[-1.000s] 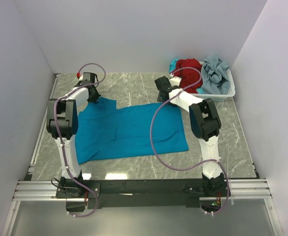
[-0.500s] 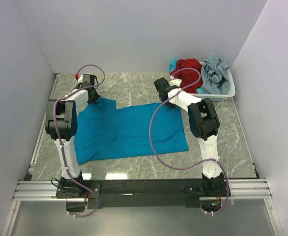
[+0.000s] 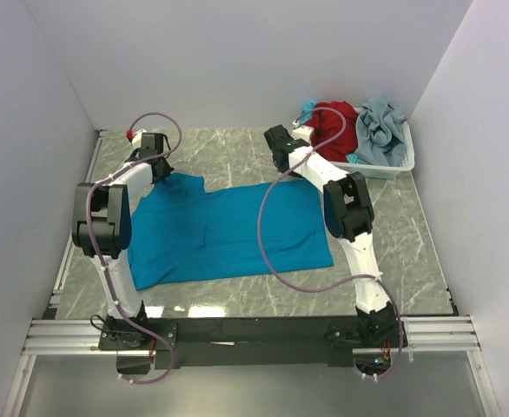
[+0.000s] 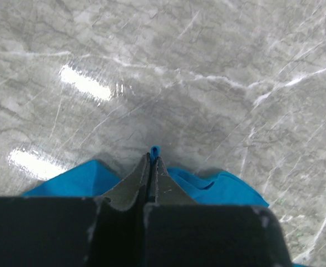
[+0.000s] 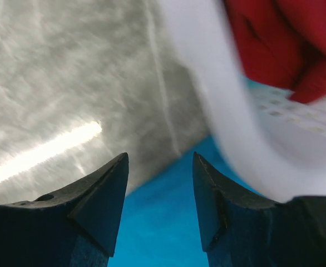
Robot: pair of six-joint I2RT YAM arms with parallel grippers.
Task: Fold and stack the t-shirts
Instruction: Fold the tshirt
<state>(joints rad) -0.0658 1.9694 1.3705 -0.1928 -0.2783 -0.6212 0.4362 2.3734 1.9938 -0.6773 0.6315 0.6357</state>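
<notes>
The teal-blue t-shirt (image 3: 228,230) lies spread flat on the marble table. My left gripper (image 3: 159,167) is at its far left corner, shut on a fold of the teal cloth (image 4: 154,150); blue fabric (image 4: 218,186) bunches beside the fingers. My right gripper (image 3: 280,156) is open and empty above the shirt's far right edge (image 5: 168,222), just left of the basket. The red t-shirt (image 3: 333,122) and the pale grey-blue t-shirt (image 3: 380,130) lie heaped in the basket; the red one shows in the right wrist view (image 5: 280,44).
The white lattice basket (image 3: 393,165) stands at the back right corner, its white rim (image 5: 224,111) close to my right fingers. White walls enclose the table on three sides. Purple cables loop off both arms.
My right gripper has moved slightly back, near the shirt's far right corner, toward the basket. My left gripper has edged slightly left with the shirt corner.
</notes>
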